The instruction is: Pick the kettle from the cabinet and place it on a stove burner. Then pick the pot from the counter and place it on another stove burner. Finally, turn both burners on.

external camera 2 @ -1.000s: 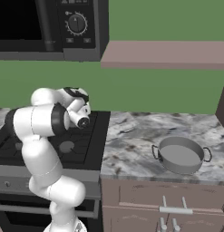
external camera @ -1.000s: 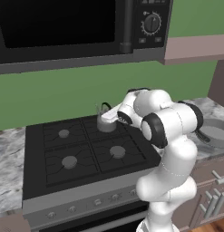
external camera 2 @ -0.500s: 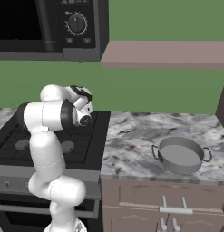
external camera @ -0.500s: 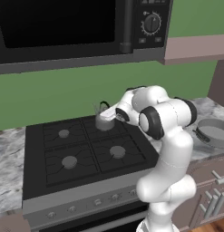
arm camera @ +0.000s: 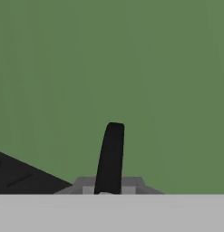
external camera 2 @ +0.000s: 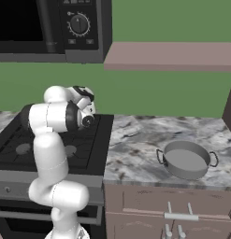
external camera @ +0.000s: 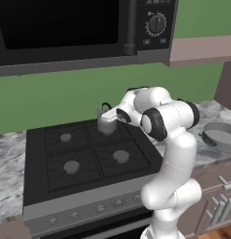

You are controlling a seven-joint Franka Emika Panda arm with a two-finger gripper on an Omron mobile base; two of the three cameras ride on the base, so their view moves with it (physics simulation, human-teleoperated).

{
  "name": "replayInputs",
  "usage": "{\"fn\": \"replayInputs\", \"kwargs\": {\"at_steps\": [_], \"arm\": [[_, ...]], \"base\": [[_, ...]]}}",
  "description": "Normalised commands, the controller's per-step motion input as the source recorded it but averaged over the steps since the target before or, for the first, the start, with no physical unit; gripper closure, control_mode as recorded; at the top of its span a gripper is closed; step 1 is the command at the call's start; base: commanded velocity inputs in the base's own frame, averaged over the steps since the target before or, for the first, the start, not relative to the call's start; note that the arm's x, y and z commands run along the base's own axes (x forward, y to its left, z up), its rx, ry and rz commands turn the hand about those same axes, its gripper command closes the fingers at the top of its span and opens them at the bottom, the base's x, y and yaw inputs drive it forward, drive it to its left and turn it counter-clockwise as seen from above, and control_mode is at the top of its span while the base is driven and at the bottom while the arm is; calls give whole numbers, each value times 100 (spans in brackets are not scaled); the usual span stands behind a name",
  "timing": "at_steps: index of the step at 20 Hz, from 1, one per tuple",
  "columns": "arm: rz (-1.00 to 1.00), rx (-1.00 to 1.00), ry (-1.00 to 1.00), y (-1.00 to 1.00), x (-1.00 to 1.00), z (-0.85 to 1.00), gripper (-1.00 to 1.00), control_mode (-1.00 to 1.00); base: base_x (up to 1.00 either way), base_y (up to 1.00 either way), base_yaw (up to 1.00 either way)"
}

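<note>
The small grey kettle sits on the back right burner of the black stove. My gripper reaches in from the right and is shut on the kettle's black arched handle, which rises between my fingertips in the hand view against the green wall. The wide shallow pot stands on the marbled counter to the right of the stove, also seen as the pot at the right edge. The mauve cabinet shelf hangs above the counter.
A black microwave hangs low over the stove. The other burners, front right, front left and back left, are bare. Grey knobs line the stove front. My white arm stands before the stove's right side.
My arm's elbow has swung up and to the left, nearer the stove. The kettle has shifted a little to the left at the back right burner with the gripper on its handle.
</note>
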Motion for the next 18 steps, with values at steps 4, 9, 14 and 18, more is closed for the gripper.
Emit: {"fn": "replayInputs", "kwargs": {"at_steps": [4, 9, 14, 18], "arm": [[0, 0, 0, 0, 1, -7, -100, -100], [0, 0, 0, 0, -8, -10, -100, -100], [0, 0, 0, 0, -18, -3, -100, -100], [0, 0, 0, 0, -28, 0, -100, -100]], "base": [[0, 0, 0], [0, 0, 0], [0, 0, 0], [0, 0, 0]]}}
